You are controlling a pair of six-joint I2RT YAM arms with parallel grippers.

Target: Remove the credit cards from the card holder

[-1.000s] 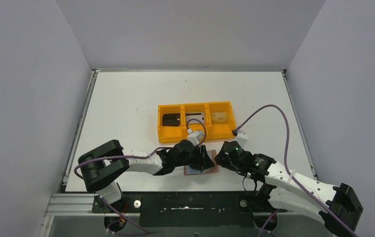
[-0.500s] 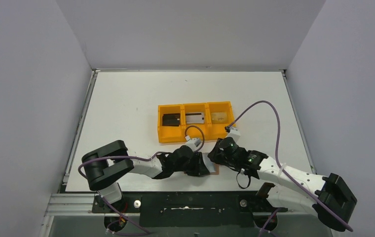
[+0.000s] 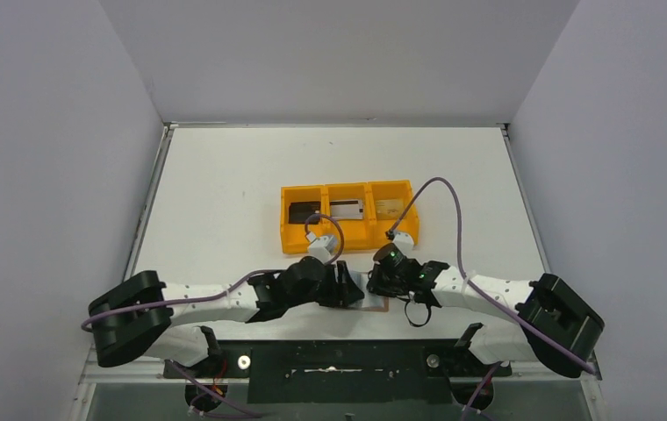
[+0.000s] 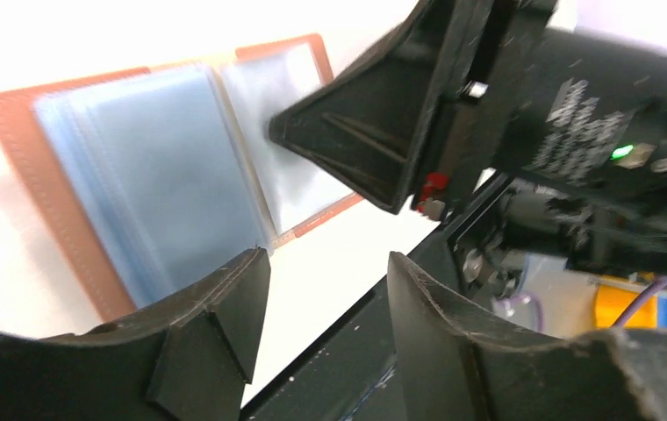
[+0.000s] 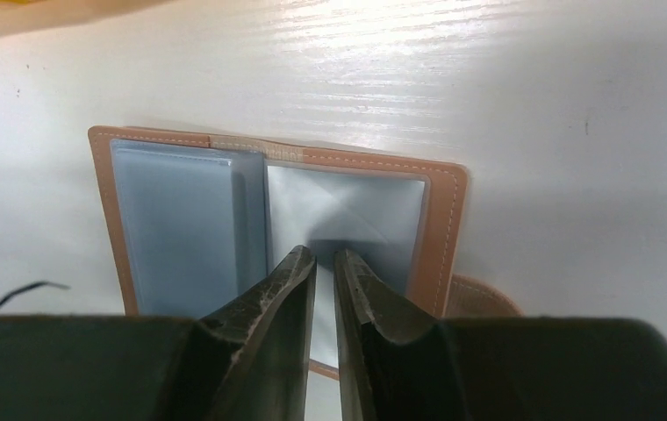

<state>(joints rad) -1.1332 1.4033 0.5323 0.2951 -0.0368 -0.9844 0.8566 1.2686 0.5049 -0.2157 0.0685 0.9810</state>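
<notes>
Card holder (image 5: 172, 219) lies open & flat on the desk (image 3: 225, 193), near the front edge, between both arms. Going left to right for you: left fingers (image 4: 216, 307) stand apart w/ nothing between them, raised above the holder. Right fingers (image 5: 290, 281) are nearly together, only a thin slit, tips over the clear right-hand sleeve (image 5: 374, 210); can't tell if they pinch it. Further back, apart from the holder, sits the orange tray (image 3: 282, 232): black card (image 3: 304, 213) in the left compartment, silvery grey card (image 3: 347, 210) in the mid one, gold-tan card (image 3: 390, 208) in the right.
</notes>
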